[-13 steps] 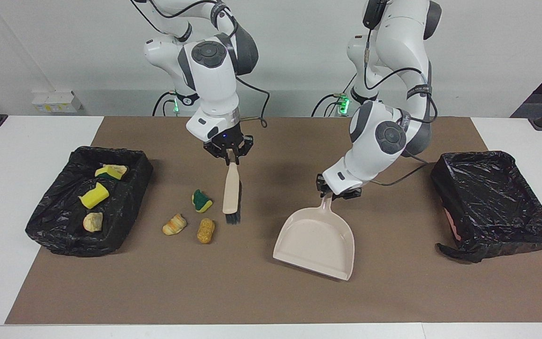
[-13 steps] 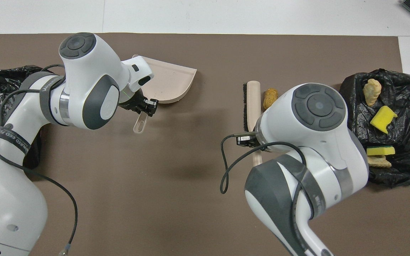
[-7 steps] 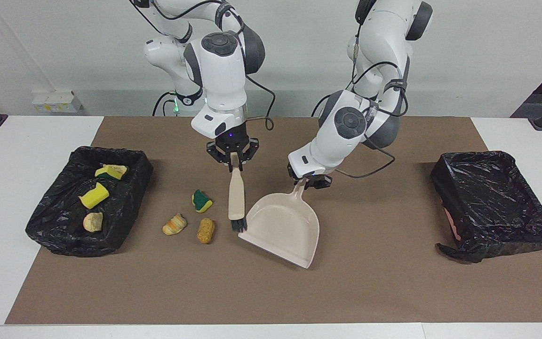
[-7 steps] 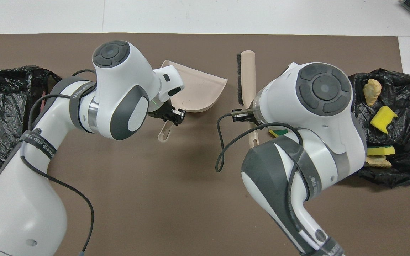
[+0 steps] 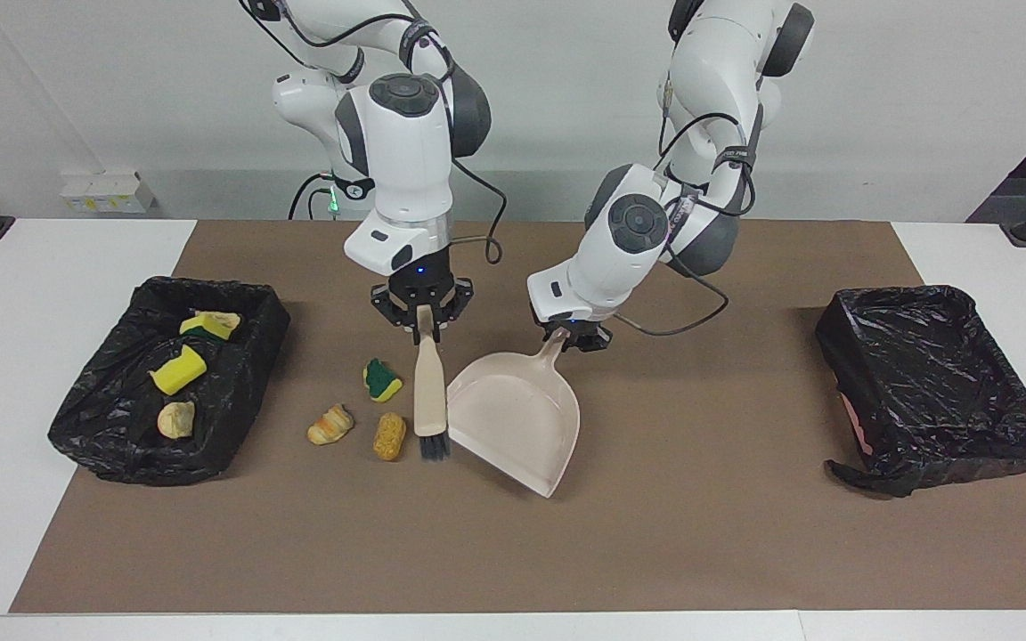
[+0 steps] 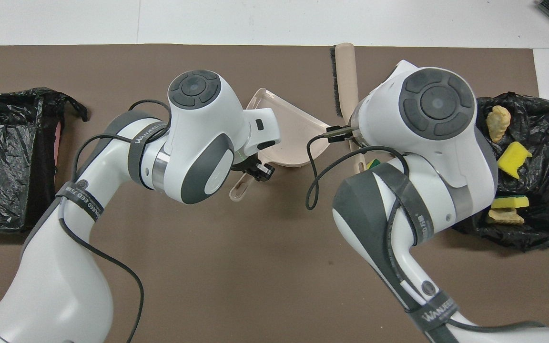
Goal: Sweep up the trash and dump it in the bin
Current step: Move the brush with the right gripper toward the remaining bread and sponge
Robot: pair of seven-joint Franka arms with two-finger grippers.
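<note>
The right gripper point(image 5: 425, 331) pinched the brush point(image 5: 429, 398) handle; the left gripper point(image 5: 570, 336) pinched the dustpan point(image 5: 517, 418) handle. The pan's edge was just beside the bristles. Three trash scraps point(image 5: 389, 435) lay near the brush, toward the filled bin point(image 5: 246, 405), with bare mat point(image 5: 442, 543) around

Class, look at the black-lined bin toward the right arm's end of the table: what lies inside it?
Inside the bin lie a yellow sponge chunk, a green-and-yellow sponge piece and a golden-brown pastry piece. Anything under them or in the liner's folds is hidden.
</note>
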